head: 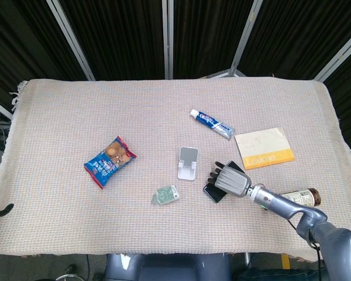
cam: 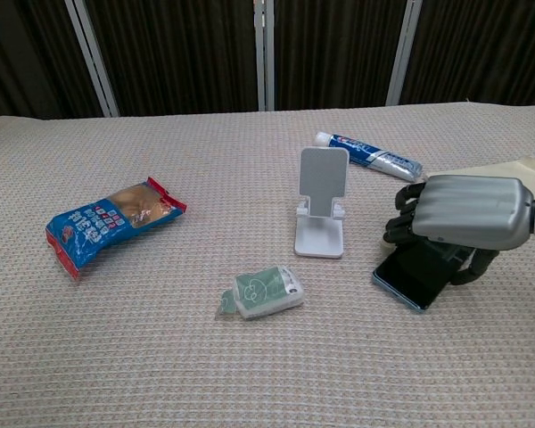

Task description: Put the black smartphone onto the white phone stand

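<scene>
Even, bright overhead light falls on the bench (head: 76, 117) in both views, with only faint, soft shadows under objects. Both views are sharp and free of motion blur. The backdrop stays very dark, and the silver hand (cam: 468, 212) carries a mild sheen.
</scene>
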`<state>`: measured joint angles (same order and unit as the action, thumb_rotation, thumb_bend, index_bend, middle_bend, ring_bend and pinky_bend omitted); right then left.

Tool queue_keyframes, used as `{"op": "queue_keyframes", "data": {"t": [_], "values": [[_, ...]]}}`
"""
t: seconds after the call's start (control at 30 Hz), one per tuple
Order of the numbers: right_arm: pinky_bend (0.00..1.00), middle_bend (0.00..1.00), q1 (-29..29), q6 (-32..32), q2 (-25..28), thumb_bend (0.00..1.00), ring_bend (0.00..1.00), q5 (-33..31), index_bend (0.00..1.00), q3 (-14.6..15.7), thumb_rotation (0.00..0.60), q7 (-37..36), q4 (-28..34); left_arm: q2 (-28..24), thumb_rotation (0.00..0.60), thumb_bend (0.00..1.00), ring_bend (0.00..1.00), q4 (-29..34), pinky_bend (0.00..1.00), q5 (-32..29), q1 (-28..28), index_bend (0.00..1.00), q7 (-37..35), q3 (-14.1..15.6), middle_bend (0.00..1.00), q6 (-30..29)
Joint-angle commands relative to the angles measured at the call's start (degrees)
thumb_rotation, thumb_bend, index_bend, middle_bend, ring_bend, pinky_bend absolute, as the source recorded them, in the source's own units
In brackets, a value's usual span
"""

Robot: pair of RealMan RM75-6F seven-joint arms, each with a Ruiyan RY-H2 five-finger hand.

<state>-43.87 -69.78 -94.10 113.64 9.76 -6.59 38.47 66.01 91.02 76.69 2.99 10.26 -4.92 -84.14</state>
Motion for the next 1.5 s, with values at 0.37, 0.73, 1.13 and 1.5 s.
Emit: {"op": "queue_keyframes", "data": {"t": [0.37,0.73,1.13,1.5], "values": [[0.28,0.59,-1.4,-8.5,10.0,0.14,0.48,0.1,0.53,-4.0,0.600,17.1,13.4,-1.5,0.600,0.00,0.00,0.6,0.00,1.6,-0.3,0.00,-3.2,0.5,0.00,-0.4],[0.32,0.59,-7.5,3.0,17.1,0.15,0.48,-2.7,0.53,-15.1,0.600,55.7,34.9,-2.1,0.600,0.00,0.00,0.7,0.00,1.3,0.3,0.00,-4.5,0.2,0.00,0.6],[0.32,0.59,-12.2,15.5,9.4,0.15,0.48,-5.4,0.53,-19.7,0.600,80.5,33.6,-2.0,0.600,0.00,0.00,-1.1,0.00,-1.8,1.0,0.00,-5.6,-0.4,0.00,3.4],[0.32,0.59,-13.1,19.7,4.6,0.15,0.48,-6.2,0.54,-18.3,0.600,85.7,30.7,-1.9,0.600,0.00,0.00,-2.8,0.00,-4.2,1.5,0.00,-6.7,-1.0,0.00,5.4]]}}
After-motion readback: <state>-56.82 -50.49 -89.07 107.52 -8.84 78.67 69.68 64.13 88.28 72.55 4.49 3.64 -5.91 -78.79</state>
